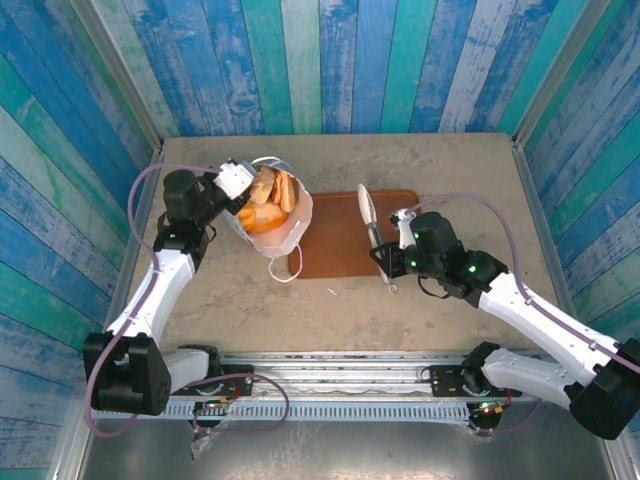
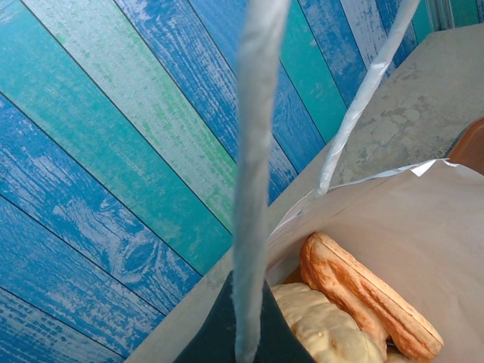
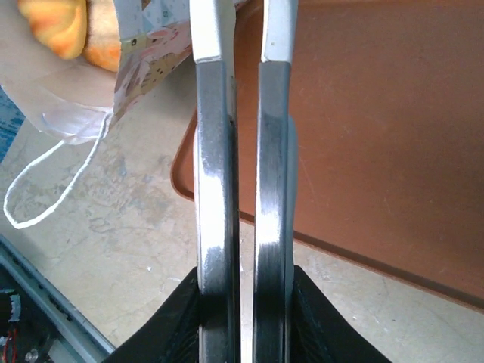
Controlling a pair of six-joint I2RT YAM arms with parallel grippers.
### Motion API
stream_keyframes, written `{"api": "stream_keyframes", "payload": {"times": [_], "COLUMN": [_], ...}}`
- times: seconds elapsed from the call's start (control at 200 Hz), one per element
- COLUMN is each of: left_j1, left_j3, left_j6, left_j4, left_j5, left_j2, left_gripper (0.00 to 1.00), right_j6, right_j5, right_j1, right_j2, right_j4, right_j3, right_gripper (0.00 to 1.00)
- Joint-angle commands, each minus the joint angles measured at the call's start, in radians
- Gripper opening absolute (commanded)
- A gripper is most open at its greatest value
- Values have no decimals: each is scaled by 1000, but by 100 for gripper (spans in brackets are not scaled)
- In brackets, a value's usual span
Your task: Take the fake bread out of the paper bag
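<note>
1. My left gripper (image 1: 233, 184) is clamped on a cord handle (image 2: 253, 151) of the paper bag (image 1: 291, 228), at the bag's 10 o'clock.
2. The fake bread (image 1: 266, 200) is piled in the bag's mouth, which tips toward 11 o'clock in the top view.
3. A ridged loaf (image 1: 286, 190) has its long axis running roughly 12 to 6.
4. My right gripper (image 1: 386, 263) pinches a pair of tongs (image 1: 368, 212). Their white tips point to 12 over the tray (image 1: 335, 245), at the bag's 3 o'clock.
</note>
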Motion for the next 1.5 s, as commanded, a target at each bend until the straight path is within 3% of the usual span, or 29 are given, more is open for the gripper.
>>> {"api": "stream_keyframes", "payload": {"times": [0.0, 0.306, 0.511, 0.876, 1.177, 1.307, 1.497], "left_j1": [-11, -11, -11, -11, -17, -17, -17], "left_j3": [10, 2, -5, 5, 68, 97, 44], "left_j6": [-17, -21, -22, -26, -82, -104, -124], "left_j4": [115, 127, 132, 110, 39, 0, 80], "left_j5": [34, 24, 20, 25, 24, 50, 64], "left_j2": [-36, -39, -46, -43, -13, 3, -20], "left_gripper": [0, 0, 0, 0, 0, 3, 8], "right_j6": [-29, -43, -60, -15, 35, 67, 103], "right_j5": [-41, -53, -81, -206, -177, -176, -132], "right_j1": [-6, -7, -7, 40, 173, 184, 184], "right_j2": [17, 39, 48, 101, 197, 238, 302], "right_j4": [13, -14, -37, -116, -182, -182, -169], "right_j3": [46, 86, 109, 260, 413, 436, 463], "right_gripper": [32, 33, 27, 26, 27, 27, 30]}}
